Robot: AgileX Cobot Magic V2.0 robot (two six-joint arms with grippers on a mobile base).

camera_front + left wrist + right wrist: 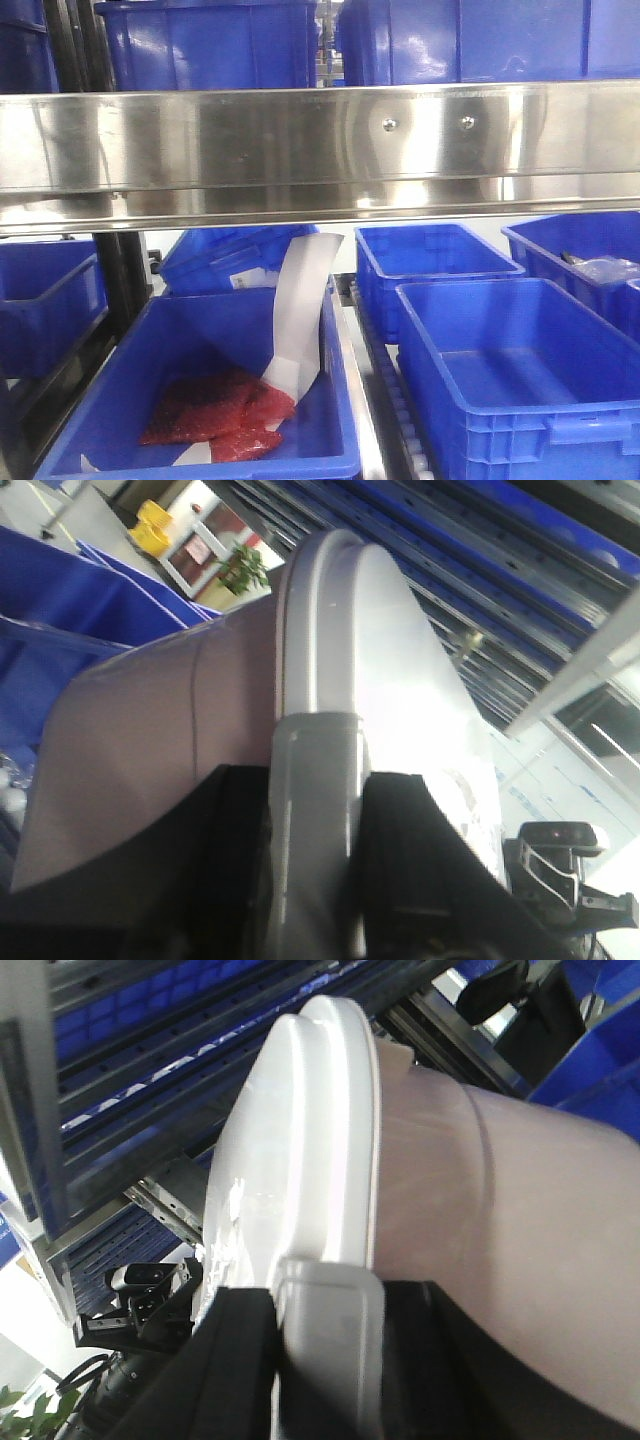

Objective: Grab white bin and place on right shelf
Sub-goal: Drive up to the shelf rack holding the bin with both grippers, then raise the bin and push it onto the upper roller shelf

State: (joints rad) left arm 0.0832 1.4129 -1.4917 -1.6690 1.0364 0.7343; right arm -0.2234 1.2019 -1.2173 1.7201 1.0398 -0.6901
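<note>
**White bin held at both ends, in front of the steel racks**

In the front view, starting from your left, a blue crate (200, 330) stands on the lower level. It holds red bags (215, 415) and a white paper strip (300, 310) that leans up over its back edge. To the right of it are more blue crates (500, 440). Above them all, the broad shiny rail of the right shelf (250, 140) runs across the view. Its two screws (390, 124) sit right of the middle, and upper blue crates (210, 45) stand on this shelf.

You find the white bin (140, 740) only in the two wrist views. It is turned on its side in both, with its flat lid (400, 670) on it.

The left gripper (315, 900) is closed on the bin. Its dark fingers (225, 870) press against both sides of the lid clip (315, 780) at that end.

The right gripper (325, 1380) holds the opposite end in the same way. Its jaws are tight on each side of the second lid clip (325, 1310).

So the bin hangs between your two grippers, with rack rails and blue crates behind it. From these views you cannot tell how close it is to the right shelf.
</note>
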